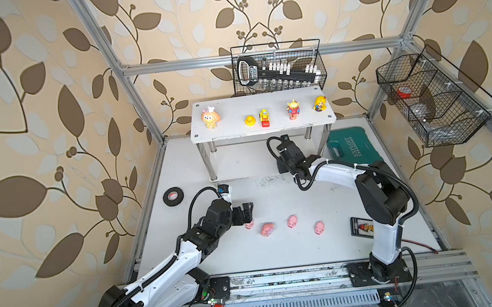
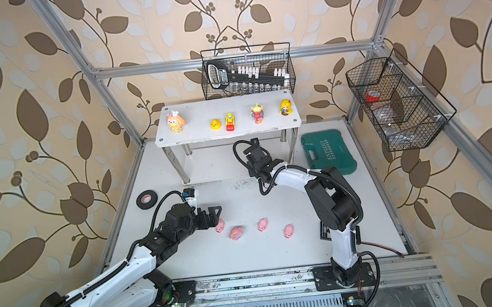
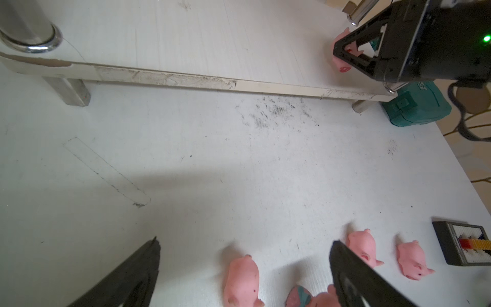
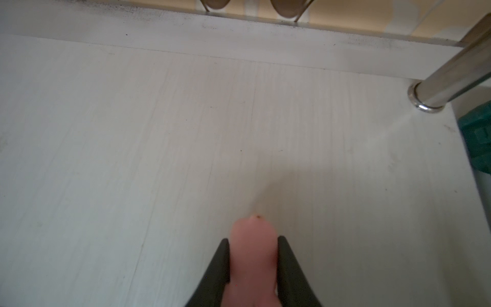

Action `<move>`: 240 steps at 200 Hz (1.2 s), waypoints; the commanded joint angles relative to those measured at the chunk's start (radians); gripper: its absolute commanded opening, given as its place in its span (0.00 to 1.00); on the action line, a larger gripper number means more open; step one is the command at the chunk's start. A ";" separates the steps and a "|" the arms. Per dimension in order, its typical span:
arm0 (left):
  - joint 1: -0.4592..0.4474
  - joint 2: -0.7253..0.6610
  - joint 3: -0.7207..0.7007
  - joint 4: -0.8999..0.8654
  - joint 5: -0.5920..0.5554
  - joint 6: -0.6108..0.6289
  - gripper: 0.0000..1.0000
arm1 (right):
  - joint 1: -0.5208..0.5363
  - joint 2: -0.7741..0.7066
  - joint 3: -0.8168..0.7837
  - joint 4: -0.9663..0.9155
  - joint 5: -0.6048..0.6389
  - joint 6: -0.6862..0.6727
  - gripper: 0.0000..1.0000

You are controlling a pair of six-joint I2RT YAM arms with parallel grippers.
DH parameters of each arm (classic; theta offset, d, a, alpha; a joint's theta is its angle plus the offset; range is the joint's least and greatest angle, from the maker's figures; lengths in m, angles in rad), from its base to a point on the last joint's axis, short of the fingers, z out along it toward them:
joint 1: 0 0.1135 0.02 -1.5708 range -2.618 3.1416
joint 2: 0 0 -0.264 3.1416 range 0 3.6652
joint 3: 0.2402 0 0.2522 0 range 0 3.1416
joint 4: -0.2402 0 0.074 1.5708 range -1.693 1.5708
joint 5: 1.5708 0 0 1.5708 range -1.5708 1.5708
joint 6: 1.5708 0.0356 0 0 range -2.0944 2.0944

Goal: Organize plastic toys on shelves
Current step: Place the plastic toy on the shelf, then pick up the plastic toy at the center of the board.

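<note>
Right gripper [image 4: 253,239] clamps pig [image 4: 251,228], lower centre, over lower shelf [image 4: 132,119] for placing. Left gripper [image 3: 245,240] wide open by next pig [image 3: 241,279], ready to pick.

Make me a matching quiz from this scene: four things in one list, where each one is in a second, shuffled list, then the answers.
Things:
1 yellow duck
2 black tape roll
3 green tool case
4 piglet away from the other four

Places:
A on the table, robot's right of the rack
B held in the right gripper at the lower board
C on the top board
D on the table, robot's left of the rack

Pairs: 1-C; 2-D; 3-A; 4-B
</note>
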 commanded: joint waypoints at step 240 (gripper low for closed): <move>-0.005 0.056 0.253 -0.553 0.014 -0.177 0.87 | 0.183 -0.518 -0.459 0.004 0.010 0.113 0.59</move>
